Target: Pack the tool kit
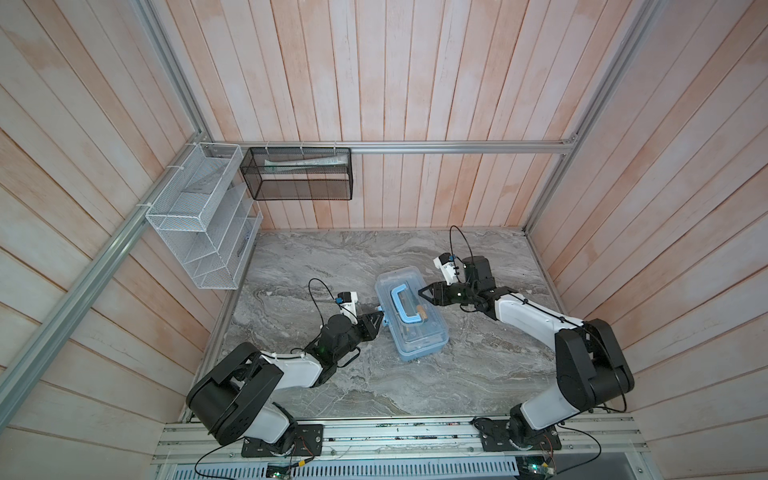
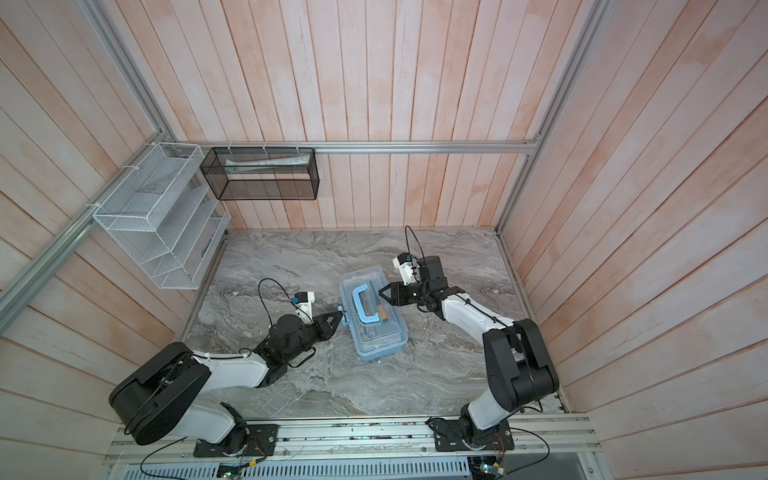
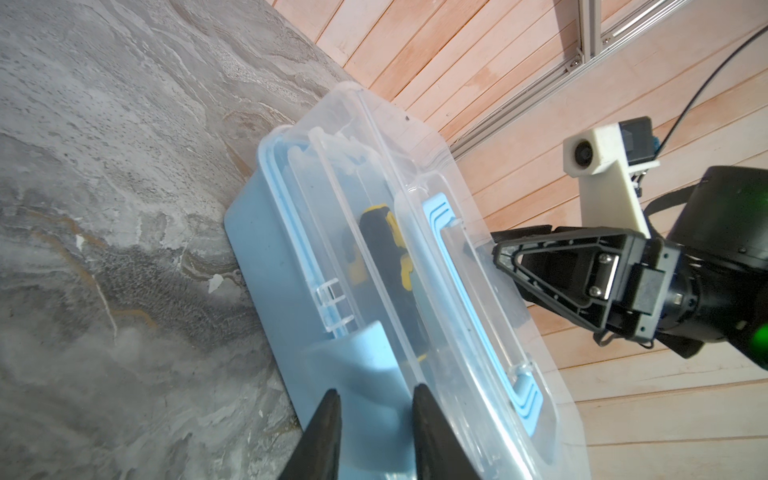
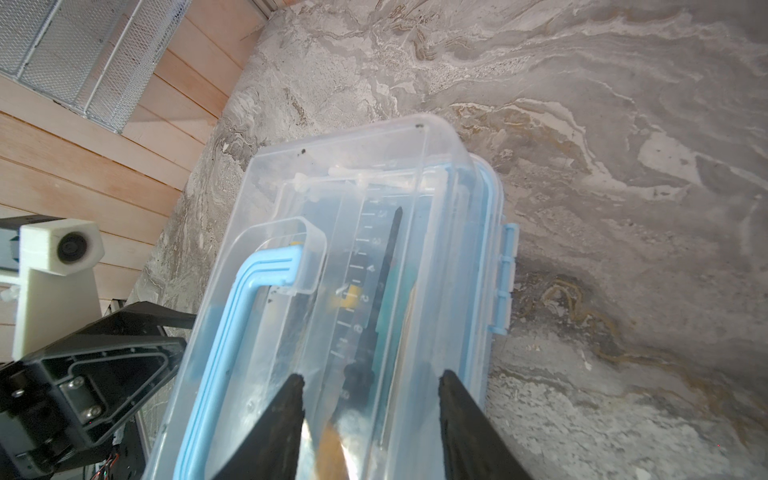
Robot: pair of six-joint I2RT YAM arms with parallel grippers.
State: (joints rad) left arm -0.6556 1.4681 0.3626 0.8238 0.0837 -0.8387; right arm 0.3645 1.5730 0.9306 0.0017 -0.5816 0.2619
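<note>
Nearest the rail, both arms reach in over the grey marbled counter (image 1: 332,257). The left tool (image 1: 380,311) sits low at the long side of the tool kit (image 1: 419,336) that faces it. In the left wrist view its two fingers (image 3: 328,415) stand either side of the blue latch (image 3: 361,361) there, with a narrow gap between them. Whether they are pinching the latch or only straddling it I cannot tell.

The tool kit lies flat on the counter near its middle, skewed to the edges, with its clear lid down and the blue loop handle (image 1: 400,307) folded flat on top. Through the lid a yellow-and-black grip (image 3: 386,257) and a dark pointed shaft (image 4: 384,266) show inside.

From the kit's other side, the right tool (image 1: 420,291) points at the lid just beside the handle. Its jaws stand apart over the clear plastic with nothing between them.

Farther back on the left wall is a white wire mesh rack (image 1: 199,220), and on the far wall a black mesh basket (image 1: 299,172)
</note>
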